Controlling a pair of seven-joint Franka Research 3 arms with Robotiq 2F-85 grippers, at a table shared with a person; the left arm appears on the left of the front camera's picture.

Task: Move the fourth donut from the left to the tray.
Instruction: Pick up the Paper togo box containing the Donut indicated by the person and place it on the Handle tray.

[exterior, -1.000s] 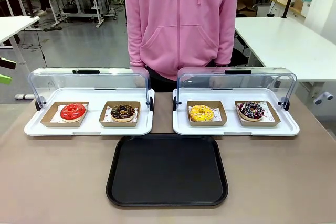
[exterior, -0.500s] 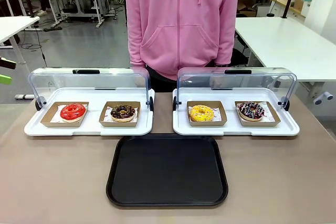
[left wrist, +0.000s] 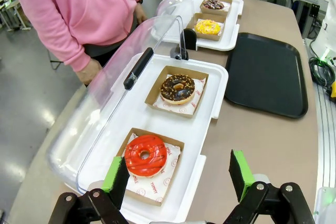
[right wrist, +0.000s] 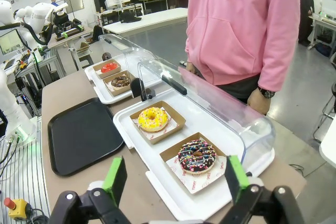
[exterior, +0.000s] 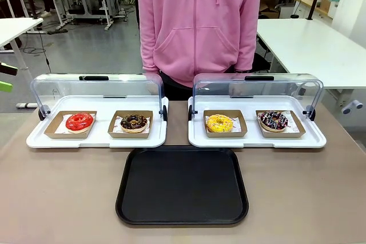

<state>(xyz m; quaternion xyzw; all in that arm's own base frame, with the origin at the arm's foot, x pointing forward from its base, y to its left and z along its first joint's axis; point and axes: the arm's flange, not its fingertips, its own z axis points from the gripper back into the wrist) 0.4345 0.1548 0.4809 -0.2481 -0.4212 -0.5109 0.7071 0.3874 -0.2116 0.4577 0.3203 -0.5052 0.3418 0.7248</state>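
The fourth donut (exterior: 273, 120) is dark chocolate with white and pink sprinkles, sitting in a brown cardboard holder at the right end of the right white display tray (exterior: 311, 139). It also lies ahead of my right gripper (right wrist: 173, 177), which hangs open high up, off to the right of the display tray, the donut (right wrist: 197, 156) well away from its green pads. The black tray (exterior: 182, 185) lies bare at the table's near middle. My left gripper (left wrist: 176, 174) is open high up, off to the left of the left display tray, well away from the red donut (left wrist: 145, 155). The fourth donut (left wrist: 213, 4) appears far off there.
A red donut (exterior: 79, 121) and a chocolate donut with golden sprinkles (exterior: 134, 122) sit on the left display tray. A yellow donut (exterior: 219, 122) sits beside the fourth one. Both clear lids (exterior: 257, 90) stand raised. A person in a pink hoodie (exterior: 197, 21) stands at the far side.
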